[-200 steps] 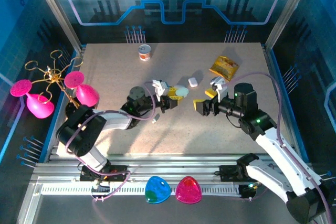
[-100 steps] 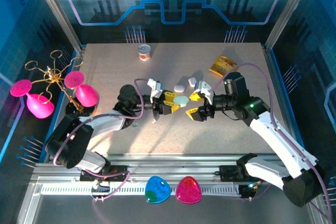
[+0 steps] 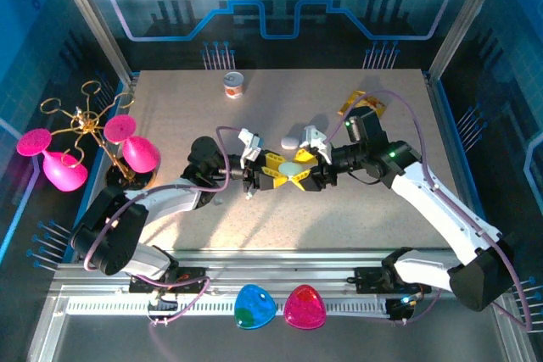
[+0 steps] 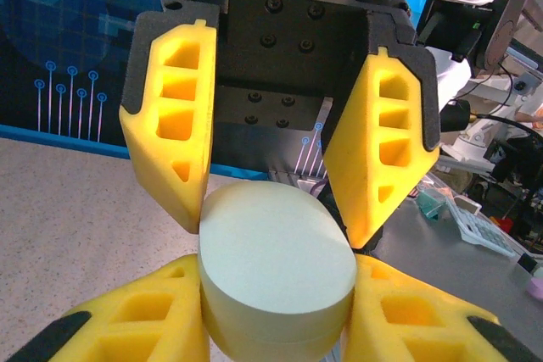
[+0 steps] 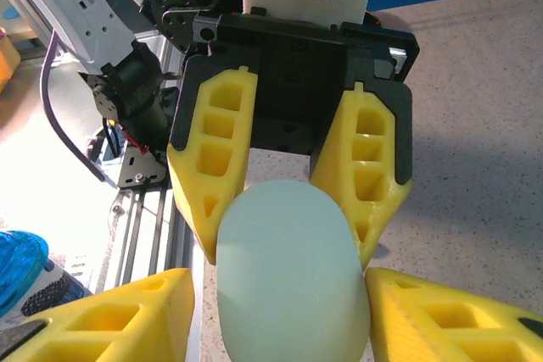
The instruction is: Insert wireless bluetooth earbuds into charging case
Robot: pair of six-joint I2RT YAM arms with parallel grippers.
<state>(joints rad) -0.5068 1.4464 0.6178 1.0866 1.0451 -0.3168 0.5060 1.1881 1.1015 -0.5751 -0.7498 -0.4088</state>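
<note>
Since a second ago, the right gripper [image 3: 305,169] has been brought left and its fingers narrowed around the case [image 3: 293,167]. The case is pinched mid-table by the left gripper [image 3: 278,169]. Whether it is pressed by the right fingers cannot be told. A tiny earbud [image 3: 247,196] lies just nearer than the left gripper. Bare table [image 3: 170,125] is left towards the near and left edges.

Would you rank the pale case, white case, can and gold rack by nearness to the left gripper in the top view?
1. Pale case, in the left gripper
2. White case, just behind
3. Can, far back
4. Gold rack, far left
</note>
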